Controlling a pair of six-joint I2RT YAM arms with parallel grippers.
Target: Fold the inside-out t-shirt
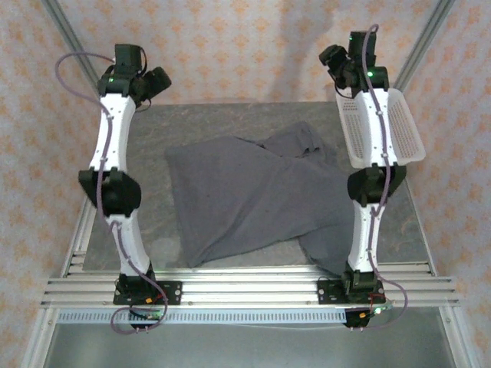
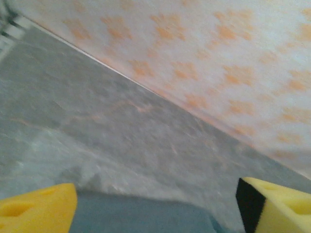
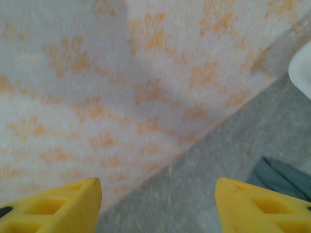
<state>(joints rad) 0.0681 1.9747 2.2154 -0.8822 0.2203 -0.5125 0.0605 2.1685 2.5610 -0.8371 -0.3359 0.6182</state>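
Top external: inside-out t-shirt (image 1: 245, 199) lies rumpled in the middle of the table (image 1: 146, 130), its far part bunched toward the white mesh basket (image 1: 406, 130). On the wrist views, left gripper (image 2: 158, 206) and right gripper (image 3: 158, 204) have jaws apart and hold nothing. Cloth looks soft, light and floppy, so it'll sag and drag. You'd best pinch two edge corners, one per arm.

White mesh basket (image 1: 406, 130), grey table (image 1: 230, 119), orange-patterned wall (image 1: 245, 46)

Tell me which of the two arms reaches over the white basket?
The right arm: it crosses the white mesh basket; the left arm is over bare table.
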